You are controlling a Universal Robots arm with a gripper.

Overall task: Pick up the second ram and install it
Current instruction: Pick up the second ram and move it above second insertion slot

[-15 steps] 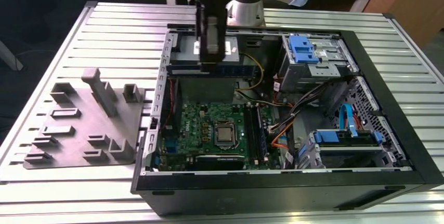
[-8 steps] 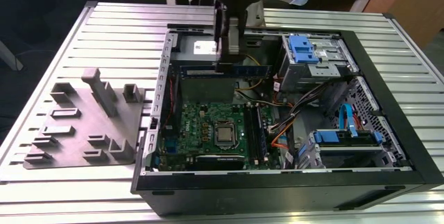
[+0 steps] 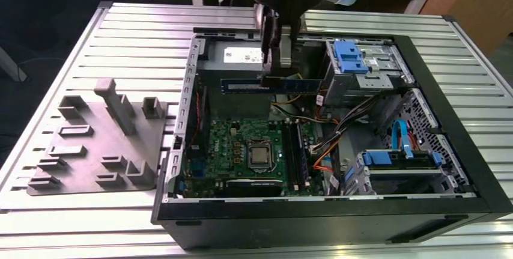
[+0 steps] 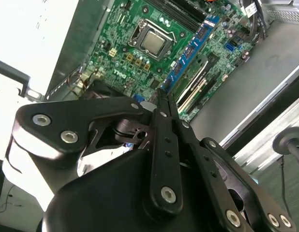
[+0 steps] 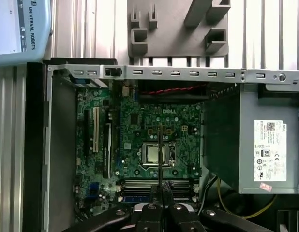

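Observation:
My gripper [image 3: 276, 74] hangs over the open computer case, shut on the second ram [image 3: 240, 85], a long dark blue stick held level and lengthwise above the case's far half, near the grey power-supply box [image 3: 232, 57]. In the second wrist view the ram [image 4: 193, 46] runs out from between the closed fingers [image 4: 165, 113] over the green motherboard [image 4: 125, 53]. In the first wrist view the ram [image 5: 160, 145] shows edge-on as a thin line over the processor socket [image 5: 154, 153], and the memory slots [image 5: 140, 185] lie on the board below the gripper [image 5: 161, 189].
The black case [image 3: 449, 151] lies open on a slatted metal table [image 3: 120, 36]. A grey plastic tray [image 3: 96, 145] with upright blocks sits at the exterior view's left. Drive bays with blue brackets [image 3: 350, 56] and bundled cables [image 3: 345, 127] crowd the case's right half.

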